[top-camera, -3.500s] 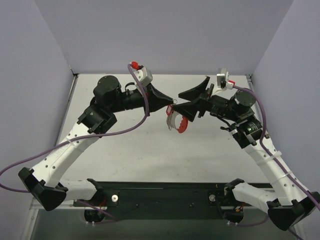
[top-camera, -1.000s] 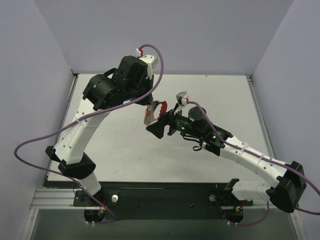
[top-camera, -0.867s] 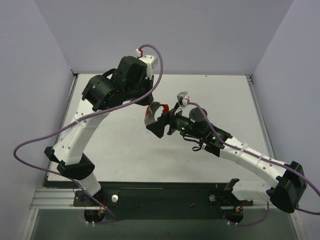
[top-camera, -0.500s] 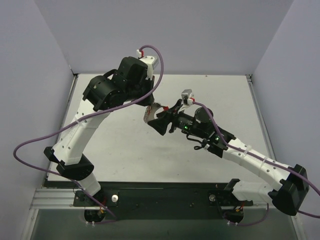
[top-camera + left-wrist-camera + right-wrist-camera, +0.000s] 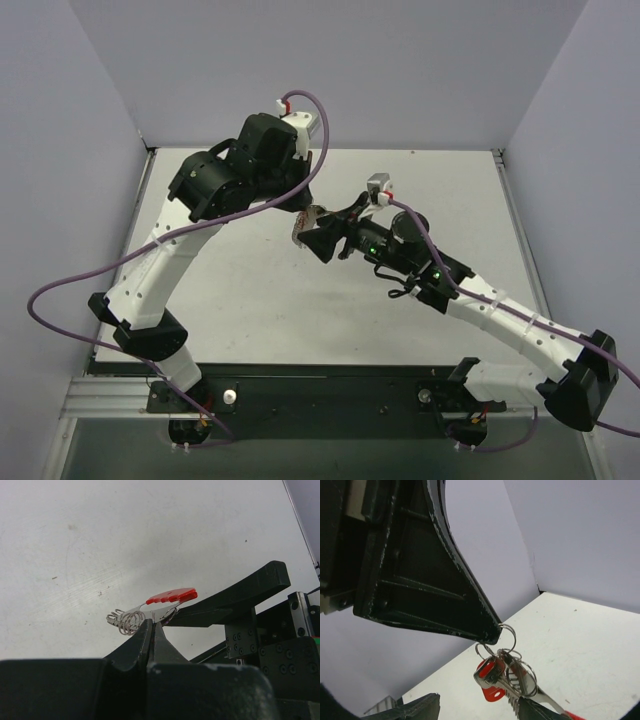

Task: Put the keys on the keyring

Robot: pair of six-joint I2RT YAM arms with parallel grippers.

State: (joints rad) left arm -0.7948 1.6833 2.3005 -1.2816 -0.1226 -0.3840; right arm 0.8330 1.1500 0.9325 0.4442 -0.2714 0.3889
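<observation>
My left gripper (image 5: 303,213) is raised over the table's middle, its jaws shut (image 5: 151,623) on a silver split ring (image 5: 508,632). From that ring hangs the keyring bunch (image 5: 306,222): several silver rings (image 5: 124,621), a fan of red tags (image 5: 172,596) and silver keys (image 5: 496,676). A silver key with a red tag (image 5: 495,695) hangs in the bunch; I cannot tell it apart from the others. My right gripper (image 5: 322,238) is open just beside and under the bunch (image 5: 477,704). One of its fingers (image 5: 536,712) touches the key blades; the other (image 5: 415,709) stands apart.
The white table (image 5: 250,290) lies below both grippers, bounded by grey-violet walls behind and at the sides. A black rail (image 5: 320,385) runs along the near edge by the arm bases. Purple cables (image 5: 100,275) trail from both arms.
Over the last second my right gripper has closed in on the bunch from below. The left gripper has barely moved. Earlier, both arms were higher with the bunch between them.
</observation>
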